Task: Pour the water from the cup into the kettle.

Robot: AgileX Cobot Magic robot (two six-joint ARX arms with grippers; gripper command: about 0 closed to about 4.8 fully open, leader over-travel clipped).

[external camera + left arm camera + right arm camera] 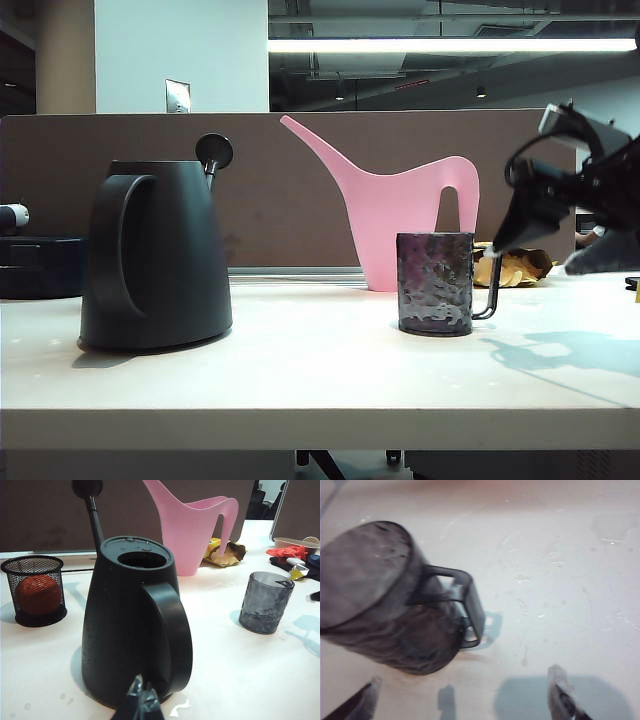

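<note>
The kettle (155, 255), matte black with a wide loop handle, stands on the left of the white table (320, 375). Its top opening shows in the left wrist view (132, 625). The cup (435, 283), a small dimpled purplish-grey mug, stands upright right of centre with its thin handle pointing right. My right gripper (515, 215) hovers just right of the cup, above the table. It is open (465, 695), with nothing between its fingers and the cup (385, 600) lying ahead of them. My left gripper (142, 701) is shut, held above the table on the near side of the kettle.
A pink watering can (400, 215) stands behind the cup. A black mesh basket (34, 592) holding an orange ball sits beyond the kettle. A crumpled yellow wrapper (520, 265) and a red cloth (290, 554) lie at the back right. A brown partition (60, 180) closes the table's rear.
</note>
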